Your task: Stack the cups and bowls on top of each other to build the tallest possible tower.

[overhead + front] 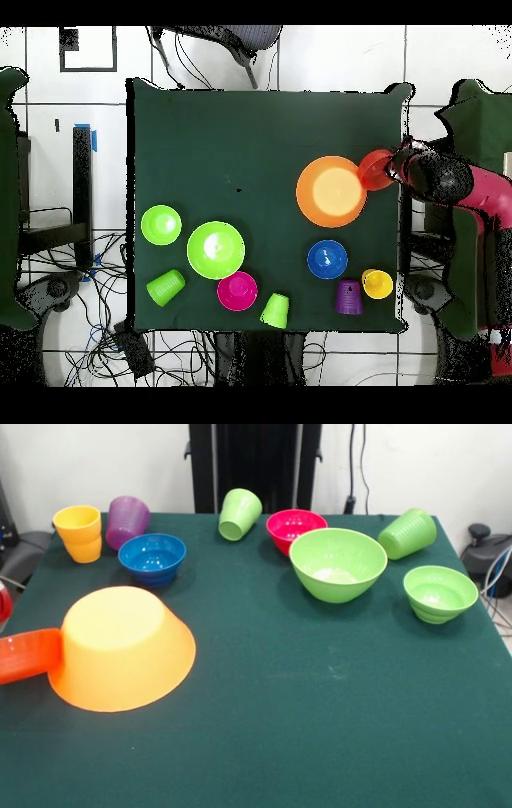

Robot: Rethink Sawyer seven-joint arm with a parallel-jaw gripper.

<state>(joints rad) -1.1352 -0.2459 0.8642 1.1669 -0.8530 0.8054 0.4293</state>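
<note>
Overhead, the arm reached in over the counter edge, its end effector at the red-orange bowl. It was clenched on the bowl, not released. That bowl touched the huge orange bowl just beyond the end effector; the remaining bowls and cups sat well apart from it. No tower was begun yet. The front view missed the end effector but showed what the overhead hid: the huge orange bowl stood upside down and the red-orange bowl lay tipped on its side against its wall. Likely risks: the glossy bowl sliding off that slope, or a push shifting the base.
</note>
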